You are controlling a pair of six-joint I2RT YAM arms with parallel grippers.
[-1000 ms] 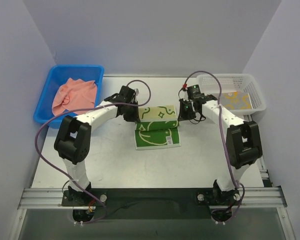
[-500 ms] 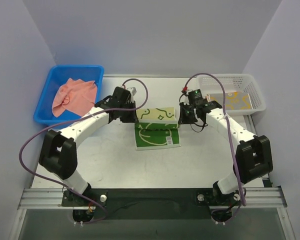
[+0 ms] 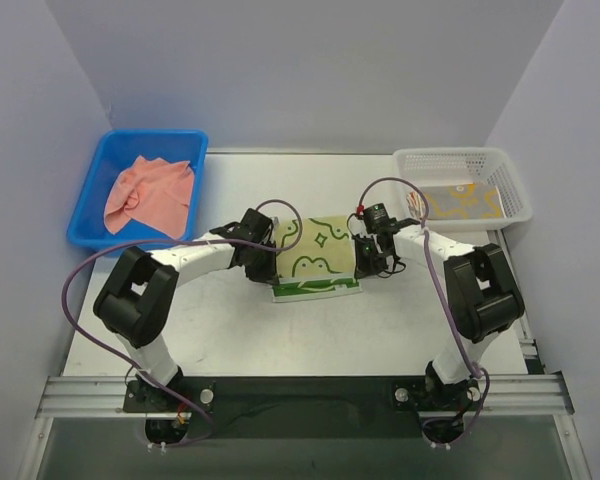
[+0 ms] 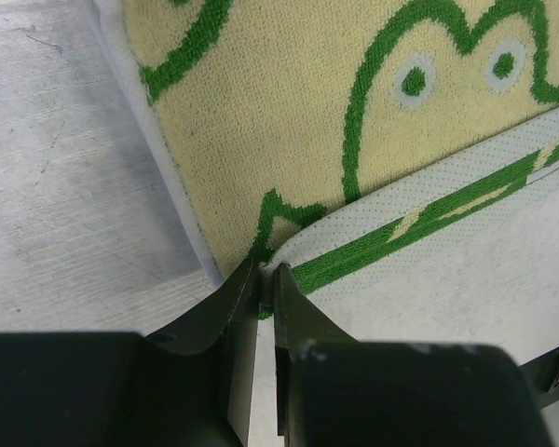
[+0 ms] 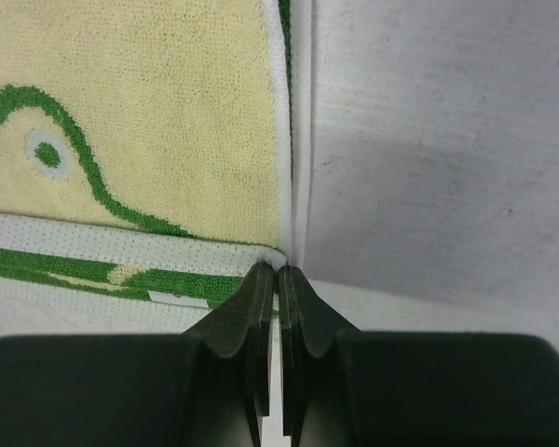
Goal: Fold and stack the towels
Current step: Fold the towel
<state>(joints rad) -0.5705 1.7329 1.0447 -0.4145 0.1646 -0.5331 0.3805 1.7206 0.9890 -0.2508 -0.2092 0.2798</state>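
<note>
- My left jaws are almost closed, with only a thin slit between them. The fingertips pinch the left near corner of the pale green towel, right where its folded upper layer meets the green-striped edge.
- My right jaws are fully closed. Their fingertips nip the right near corner of the same towel, at its white hem.
- The pale green towel lies on the surface between my two arms, dark-green outlines facing up. Its upper layer is drawn over a lower one, and a narrow strip of that lower layer shows along the near edge.
- Left of and beyond the pale green towel, well apart, a salmon-pink towel lies crumpled in a blue bin.
- Right of and beyond it, a yellow towel lies flat in a white basket.
</note>
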